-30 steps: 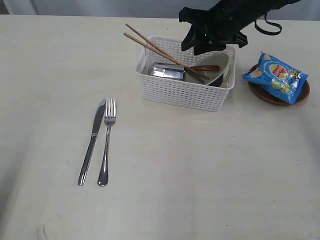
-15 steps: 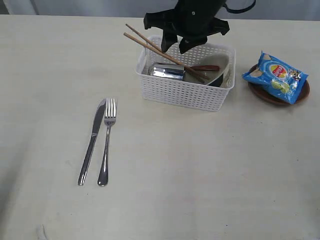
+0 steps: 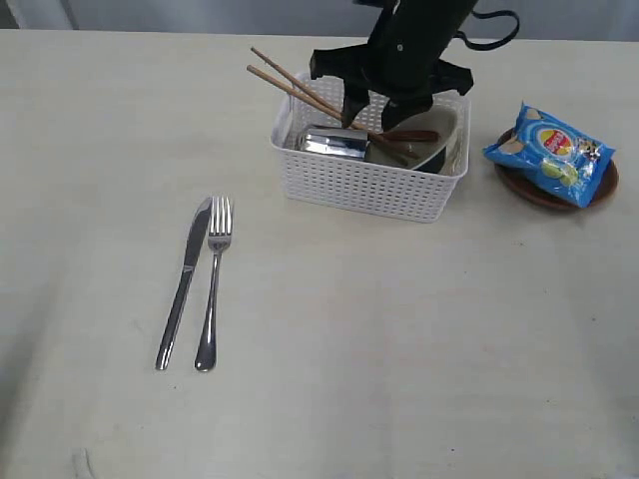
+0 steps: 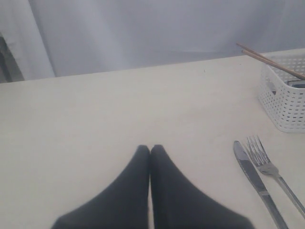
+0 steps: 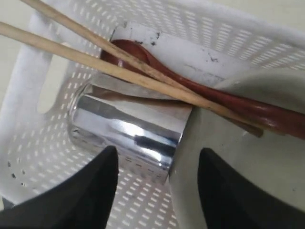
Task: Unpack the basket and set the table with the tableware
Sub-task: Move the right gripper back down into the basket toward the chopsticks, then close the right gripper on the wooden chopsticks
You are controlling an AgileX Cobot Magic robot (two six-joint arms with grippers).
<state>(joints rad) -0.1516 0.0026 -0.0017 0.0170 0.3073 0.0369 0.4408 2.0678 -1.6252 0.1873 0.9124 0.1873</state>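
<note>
Dropping into the basket (image 3: 371, 180), the right pincer (image 5: 155, 164) gapes wide over the steel cup (image 5: 126, 126); chopsticks (image 5: 95, 59), spoon (image 5: 190, 90), bowl (image 5: 228, 157) remain beneath. Knife (image 3: 184, 282) and fork (image 3: 213, 282) lie far off on the tabletop (image 3: 399, 349).

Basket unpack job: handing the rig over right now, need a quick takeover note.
Left gripper: shut, empty, parked over bare table, away from the basket.
Right gripper: open, empty, above the basket's contents with its fingers over the steel cup and bowl, not yet gripping.
Done: knife and fork lie side by side on the table.
In the basket: cup on its side, white bowl, wooden spoon, chopsticks sticking out over the rim.
Brown plate sits right of the basket under a blue snack bag.
Left: unpack the cup, bowl, spoon, chopsticks.
</note>
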